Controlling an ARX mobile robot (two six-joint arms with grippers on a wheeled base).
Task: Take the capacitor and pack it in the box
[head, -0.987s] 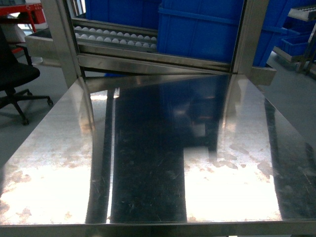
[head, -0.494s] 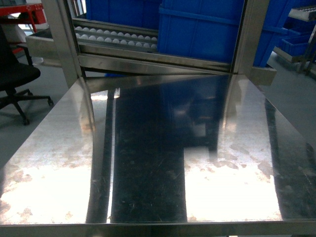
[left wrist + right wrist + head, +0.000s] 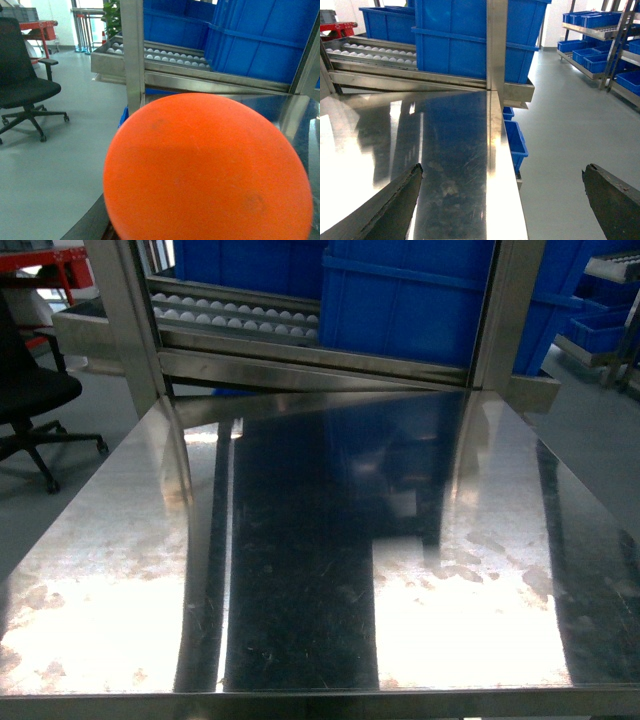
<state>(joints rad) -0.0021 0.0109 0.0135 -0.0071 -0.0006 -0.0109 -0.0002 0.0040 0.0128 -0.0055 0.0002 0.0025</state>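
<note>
Right gripper (image 3: 502, 200) shows in its own wrist view as two dark fingers (image 3: 395, 205) at the bottom corners, spread wide apart with nothing between them; under the gap lie the right edge of the steel table (image 3: 445, 150) and the grey floor beside it. Left gripper shows only part of one dark finger, at the bottom left of its own wrist view; its fingers are partly apart, closed on the capacitor. What fills the lower part of the left wrist view is the capacitor (image 3: 207, 170), a smooth orange-red rounded shape sitting very close to that camera and hiding whatever lies behind it; it is held between the left gripper fingers. Neither arm appears in the head view, which shows only the shiny tabletop with bright reflections and scuffed patches. Past the far edge of the table stands a steel frame with upright posts (image 3: 128, 320), carrying a roller conveyor (image 3: 235, 312) with white rollers and large blue bins (image 3: 400, 300) resting on it. A black office chair (image 3: 25, 82) stands on the floor to the left, well apart from the table, and shelving with more small blue bins (image 3: 592, 37) lines the wall to the right. No pink box is visible in any view.
</note>
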